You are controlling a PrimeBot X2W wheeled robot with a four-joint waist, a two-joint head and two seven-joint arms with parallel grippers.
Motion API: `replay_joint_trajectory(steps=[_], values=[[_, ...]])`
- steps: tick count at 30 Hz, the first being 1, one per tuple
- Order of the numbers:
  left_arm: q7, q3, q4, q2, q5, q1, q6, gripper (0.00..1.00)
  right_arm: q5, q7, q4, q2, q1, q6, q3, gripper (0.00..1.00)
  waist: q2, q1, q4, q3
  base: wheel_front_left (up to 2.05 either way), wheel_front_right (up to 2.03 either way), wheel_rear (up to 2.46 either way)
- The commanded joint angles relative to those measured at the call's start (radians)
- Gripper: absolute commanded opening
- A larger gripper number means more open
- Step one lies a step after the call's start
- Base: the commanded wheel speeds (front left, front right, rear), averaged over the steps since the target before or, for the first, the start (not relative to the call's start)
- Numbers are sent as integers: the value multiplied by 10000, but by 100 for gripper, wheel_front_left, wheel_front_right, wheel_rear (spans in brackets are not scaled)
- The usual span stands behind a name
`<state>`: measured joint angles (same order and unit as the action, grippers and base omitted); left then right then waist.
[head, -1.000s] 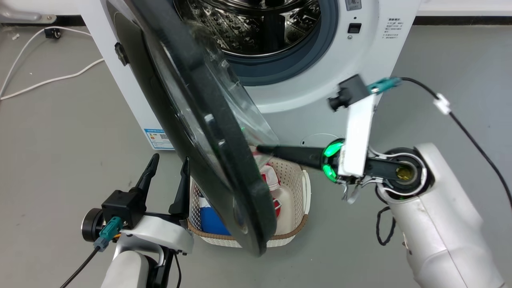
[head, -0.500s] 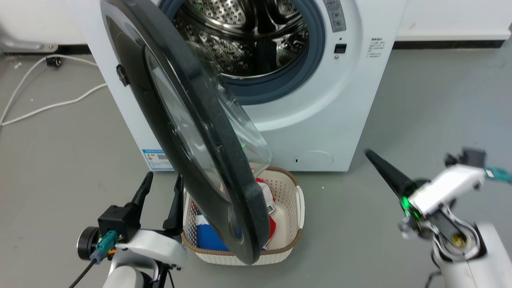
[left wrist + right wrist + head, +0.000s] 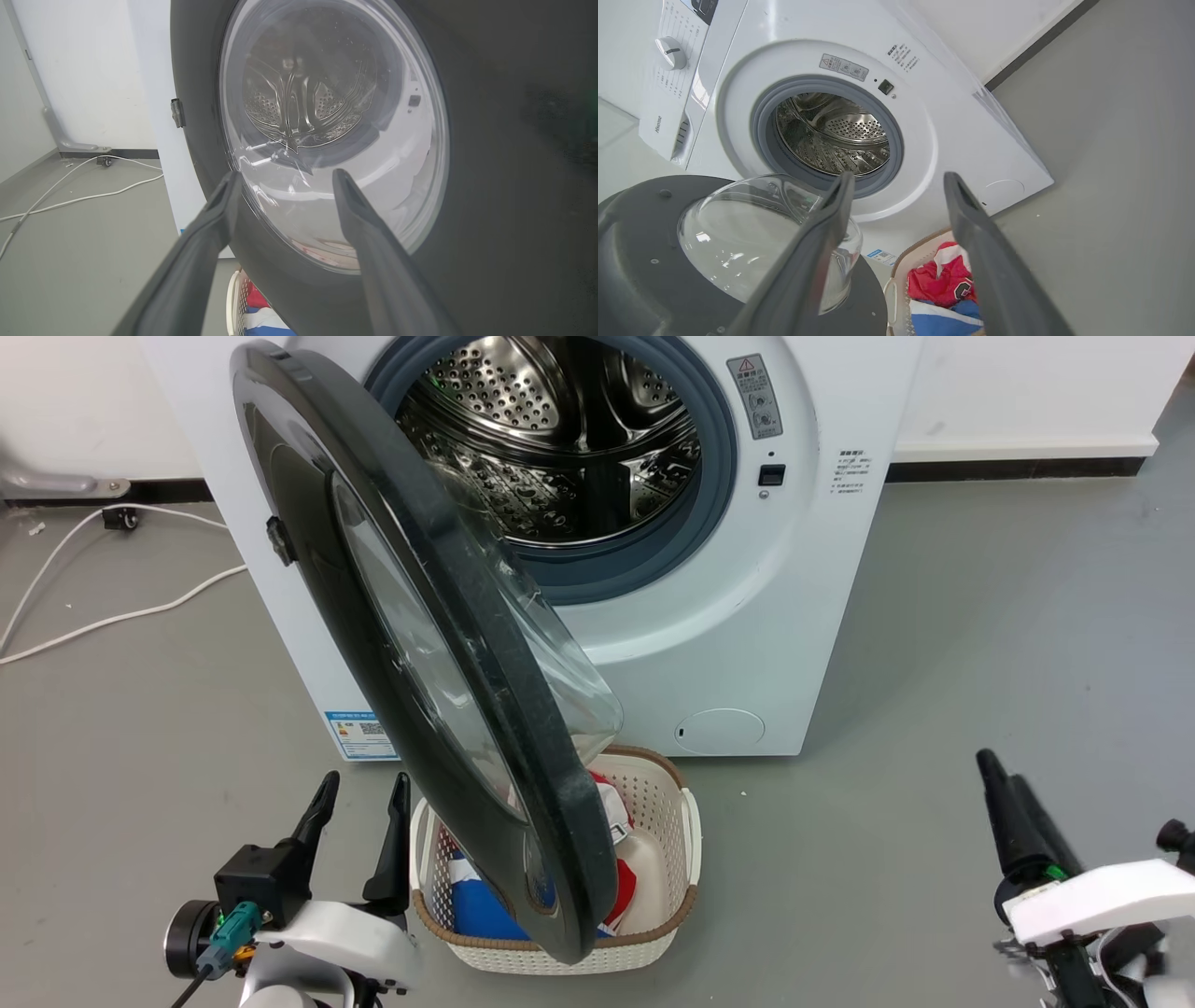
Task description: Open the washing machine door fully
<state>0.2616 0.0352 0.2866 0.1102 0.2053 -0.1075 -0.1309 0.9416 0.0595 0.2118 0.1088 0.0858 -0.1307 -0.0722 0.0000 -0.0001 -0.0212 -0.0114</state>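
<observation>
- Grey floor (image 3: 980,644) ran up to a white wall (image 3: 1018,383) with a dark skirting strip.
- White washing machine (image 3: 822,607) stood against that wall, front facing the robot, its round opening uncovered.
- Washing machine door (image 3: 485,709) hung partly open, hinged on the machine's left side and swung out toward the camera, seen almost edge-on. Its clear glass bowl (image 3: 560,663) bulged back toward the opening; its lower rim hung over the basket.
- Steel drum (image 3: 560,457), perforated, sat inside a grey rubber seal.
- Cream plastic basket (image 3: 686,859) sat on the floor just before the machine, holding red, white and blue clothes (image 3: 941,284).
- Left gripper (image 3: 365,777) hovered at lower left, just beside the door's outer black face. Its 2 fingers were spread wide and held nothing; in the left wrist view they framed the glass window (image 3: 286,172). Contact with the door: cannot tell.
- Right gripper (image 3: 899,176) sat at lower right, well apart from door and basket. The right wrist view showed its 2 fingers spread wide and empty, pointing toward the drum.
- White cable (image 3: 112,616) trailed across the floor, left of the machine.
- Small round cover (image 3: 719,730) low on the machine's front.
</observation>
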Motion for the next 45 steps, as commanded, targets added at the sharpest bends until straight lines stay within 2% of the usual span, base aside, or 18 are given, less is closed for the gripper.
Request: replay_joint_trajectory(steps=[1,6,10,11,15,18,23,43,44,45], values=[[51,16,-7,-23,-68,34,3,100,-813,-448,-136,187,-121,-1,-1,100,0,1,14,29,0,0,0],[51,27,-22,-35,-58,6,3,100,-4206,-1760,-581,292,-46,-1,-114,100,0,1,17,67,0,0,0],[51,20,0,-16,-53,81,3,100,-6491,-2148,-1177,-29,-257,-1,-78,100,0,1,-38,53,0,0,0],[51,20,0,-16,-53,81,3,100,-6491,-2148,-1177,-29,-257,-1,-78,100,0,1,-38,53,0,0,0],[51,32,10,38,-92,84,3,100,-7865,-2257,-1661,-322,-666,1,109,100,0,1,-83,13,0,0,0],[51,68,29,65,-100,70,3,100,-8282,-2234,-1773,-468,-1077,1,257,100,0,1,-88,-30,0,0,0],[51,68,69,108,-106,76,3,100,-8248,-2262,-1571,-591,-1487,1,161,100,0,1,-100,-94,0,0,0],[51,-3,132,70,-130,116,3,100,-8198,-2248,-1455,-603,-1344,1,218,100,0,1,-86,-127,0,0,0],[50,-3,129,63,-143,105,3,58,-8203,-2251,-1453,-603,-1348,1,221,100,0,1,-87,-126,0,0,0],[51,0,122,53,-157,97,3,29,-8204,-2250,-1443,-603,-1355,1,218,100,0,1,-88,-129,0,0,0]])
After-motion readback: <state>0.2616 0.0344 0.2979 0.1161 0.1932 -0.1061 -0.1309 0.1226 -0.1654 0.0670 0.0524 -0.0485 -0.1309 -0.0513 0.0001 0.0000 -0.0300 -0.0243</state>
